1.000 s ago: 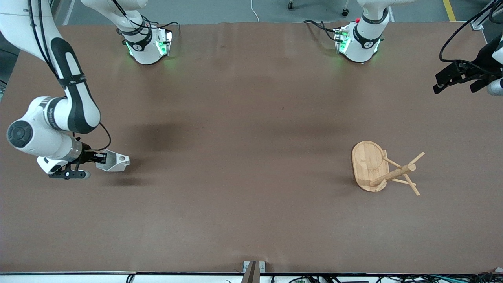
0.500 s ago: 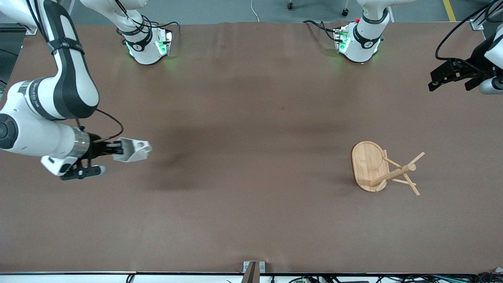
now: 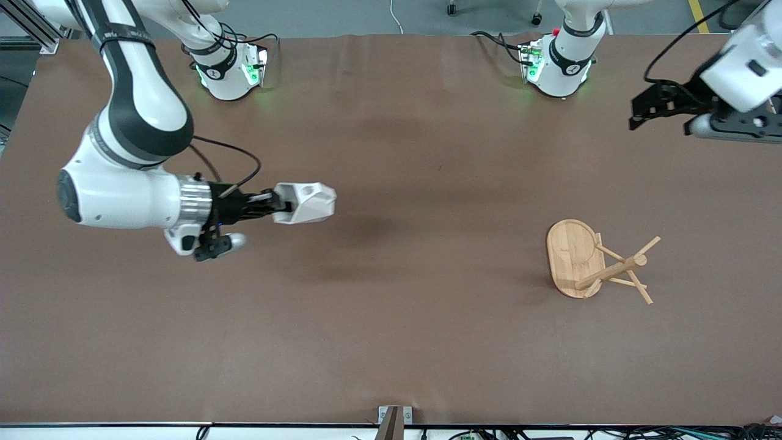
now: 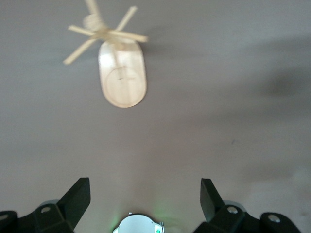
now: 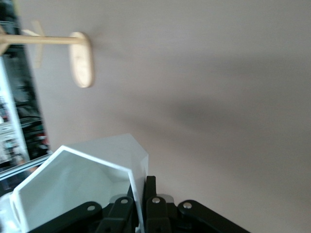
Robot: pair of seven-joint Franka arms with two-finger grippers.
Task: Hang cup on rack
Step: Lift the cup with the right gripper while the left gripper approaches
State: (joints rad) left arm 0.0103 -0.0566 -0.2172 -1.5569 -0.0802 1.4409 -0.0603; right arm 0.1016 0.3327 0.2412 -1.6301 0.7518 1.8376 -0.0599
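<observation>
The white faceted cup (image 3: 308,201) hangs in the air over the table's right-arm half, tipped on its side. My right gripper (image 3: 276,205) is shut on the cup's wall (image 5: 85,187), one finger inside the rim and one outside (image 5: 141,191). The bamboo rack (image 3: 574,256) stands on its oval base toward the left arm's end of the table, its pegs spreading from the post (image 3: 617,269). It also shows in the left wrist view (image 4: 122,73) and the right wrist view (image 5: 81,60). My left gripper (image 3: 638,115) is open and empty, high over that end of the table (image 4: 144,194).
The brown table top (image 3: 427,336) is bare between cup and rack. The two arm bases (image 3: 229,70) (image 3: 556,67) stand along the edge farthest from the front camera. A small metal bracket (image 3: 394,420) sits at the nearest edge.
My right arm has carried the cup from the right arm's end toward the middle of the table. My left gripper has swung inward over the table, still open.
</observation>
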